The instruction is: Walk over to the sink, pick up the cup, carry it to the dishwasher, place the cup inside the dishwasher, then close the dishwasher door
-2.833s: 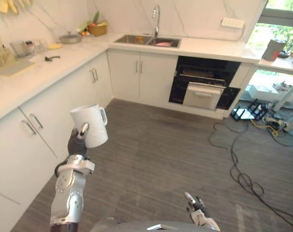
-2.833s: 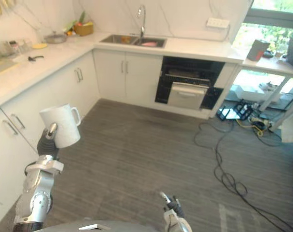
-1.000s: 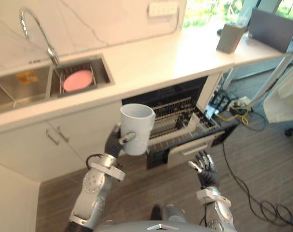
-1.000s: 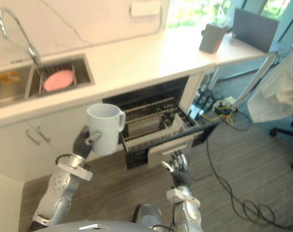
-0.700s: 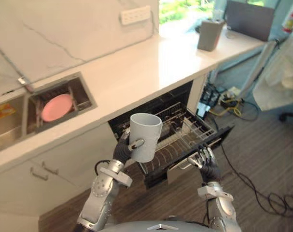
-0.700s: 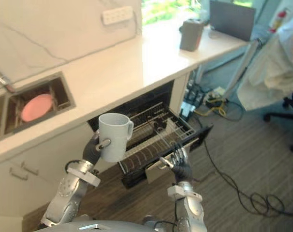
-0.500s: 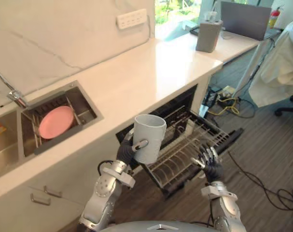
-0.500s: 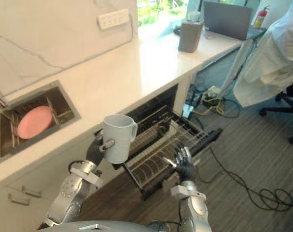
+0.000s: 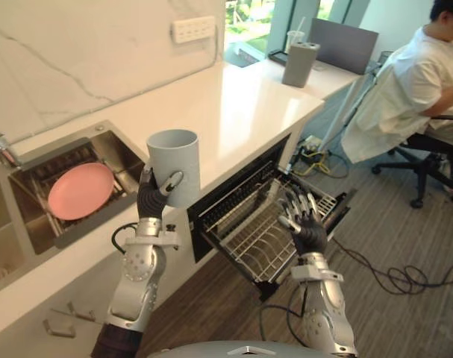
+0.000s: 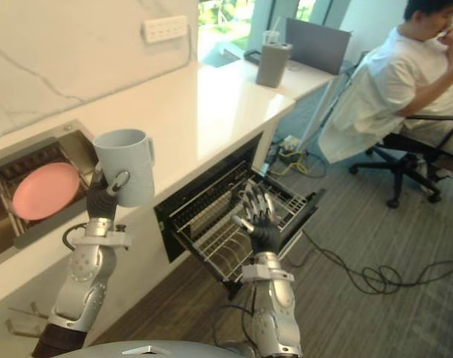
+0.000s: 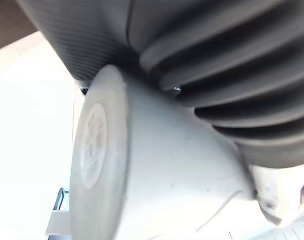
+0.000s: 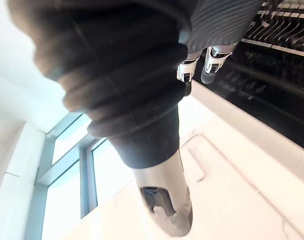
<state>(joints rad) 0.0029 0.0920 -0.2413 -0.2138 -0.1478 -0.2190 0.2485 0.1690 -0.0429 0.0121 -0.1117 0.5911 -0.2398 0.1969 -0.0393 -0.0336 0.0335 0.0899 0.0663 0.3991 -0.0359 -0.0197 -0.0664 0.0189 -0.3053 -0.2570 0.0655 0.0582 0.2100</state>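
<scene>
Holding: left hand (image 9: 150, 203) curled round grey cup (image 9: 175, 160), upright, raised over the worktop (image 9: 241, 104) edge.
Right hand (image 9: 308, 230): splayed wide, above the pulled-out dishwasher rack (image 9: 245, 242).
Sink (image 9: 32, 158): pink plate (image 9: 80, 190) inside.

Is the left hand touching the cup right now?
Touching. The left eye view shows the left hand, fingers and thumb curled round the cup, holding it up in the air.

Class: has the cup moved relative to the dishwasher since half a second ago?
Yes. Held in the left hand, the cup now shows left of the dishwasher opening, against the counter; before, it overlapped the opening.
</scene>
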